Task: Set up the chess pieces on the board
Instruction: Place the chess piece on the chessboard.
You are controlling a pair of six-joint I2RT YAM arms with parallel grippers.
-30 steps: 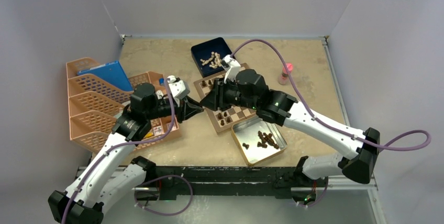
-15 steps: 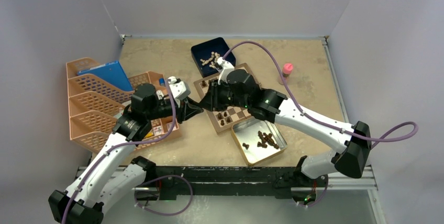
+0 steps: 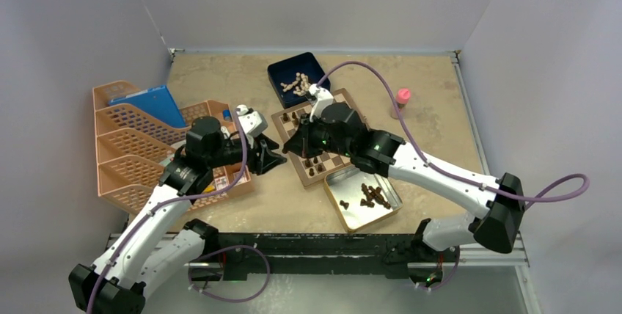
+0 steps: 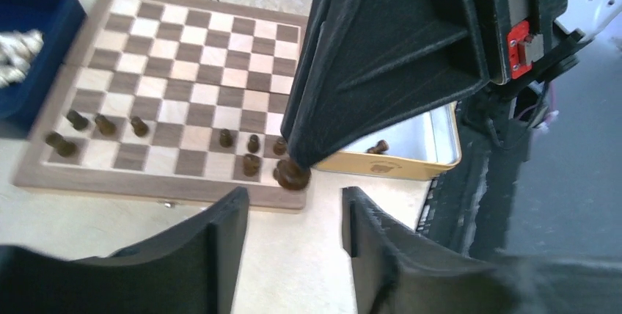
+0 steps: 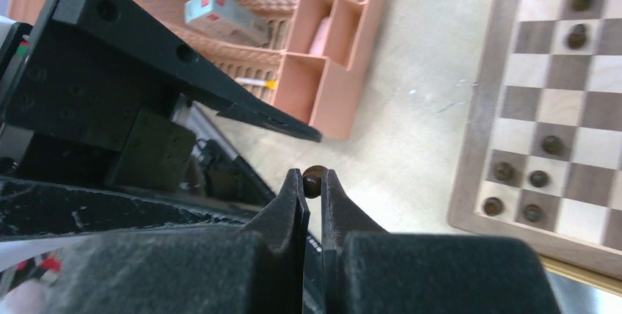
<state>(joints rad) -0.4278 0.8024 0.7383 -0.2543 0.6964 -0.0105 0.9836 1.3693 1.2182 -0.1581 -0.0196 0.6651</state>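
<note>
On the sandy-coloured tabletop [image 3: 220, 79], the two white arms meet near the middle. The right arm stretches in from its side, high across the flat wooden chessboard with tan and dark brown squares [image 4: 191, 64]. The left arm is folded in front of the orange plastic lattice trays [image 3: 128, 152]. Near the board sits the shiny square tin [image 3: 350, 215] with loose dark brown chess pieces [image 3: 374, 195] in it, and a few more stand on the board's near rows [image 4: 103, 125]. The right gripper [image 5: 313, 182] has its fingers pressed together, pinching one tiny dark wooden chessman [image 5: 313, 179] at the very tips. The left gripper [image 4: 293, 204] is just beside it, fingers spread, holding nothing and not touching the piece. The held piece hangs by the middle of the board's left edge, either over the border or just off it; I can't say which. The open squares lie across from it towards the right arm's own side, so the placing looks like that arm's job. Which way the piece's long axis runs is too small to tell.
</note>
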